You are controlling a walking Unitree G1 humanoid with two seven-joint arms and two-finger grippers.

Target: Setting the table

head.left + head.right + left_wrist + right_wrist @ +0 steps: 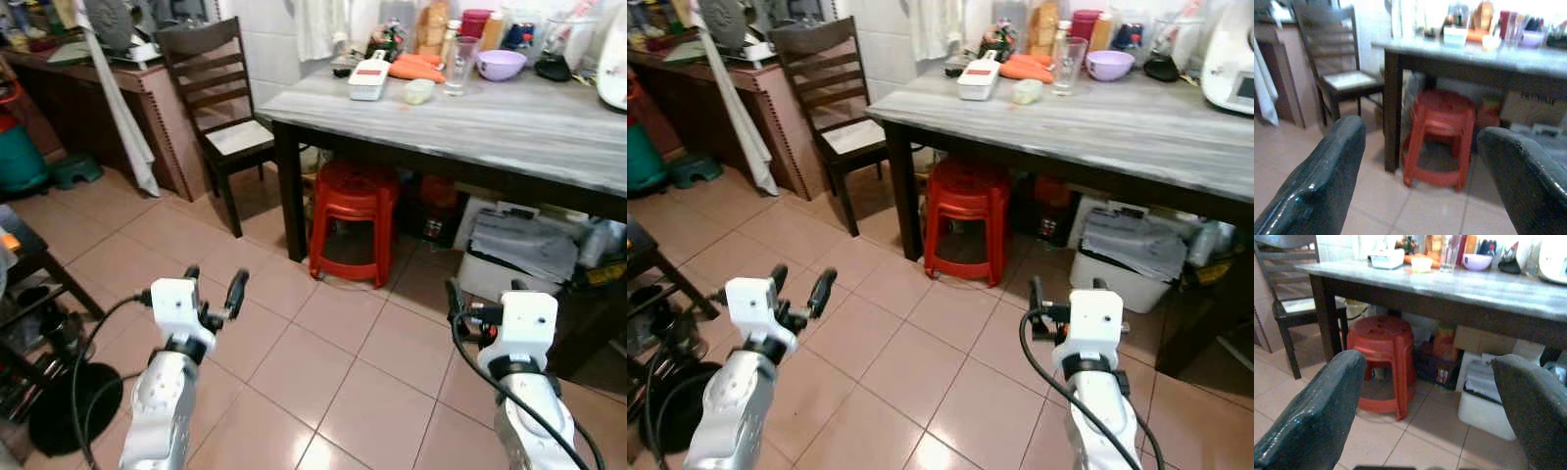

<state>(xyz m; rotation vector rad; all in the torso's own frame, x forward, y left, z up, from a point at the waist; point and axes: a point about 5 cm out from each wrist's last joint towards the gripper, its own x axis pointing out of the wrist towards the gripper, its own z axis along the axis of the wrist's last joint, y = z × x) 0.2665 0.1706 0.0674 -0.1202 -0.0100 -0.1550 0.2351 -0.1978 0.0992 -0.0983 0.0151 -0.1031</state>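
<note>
A dark-legged table with a grey wood-grain top (pixel 509 122) stands ahead of me. At its far side sit a clear glass (pixel 458 65), a purple bowl (pixel 501 65), a small pale cup (pixel 418 91), a white box with a red label (pixel 369 78) and orange carrots (pixel 416 67). My left gripper (pixel 216 284) is held over the floor tiles, short of the table, open and empty. My right gripper (pixel 485 292) is at the same height on the right, also open with nothing between its fingers. Both wrist views look between the fingers (pixel 1317 181) toward the table.
A red plastic stool (pixel 355 220) stands under the table's near corner. A dark wooden chair (pixel 220 108) is at the table's left end. Boxes and bags (pixel 519 250) fill the space under the table. A black round-based stand (pixel 73 406) is at my left. A white appliance (pixel 615 69) sits at the table's right.
</note>
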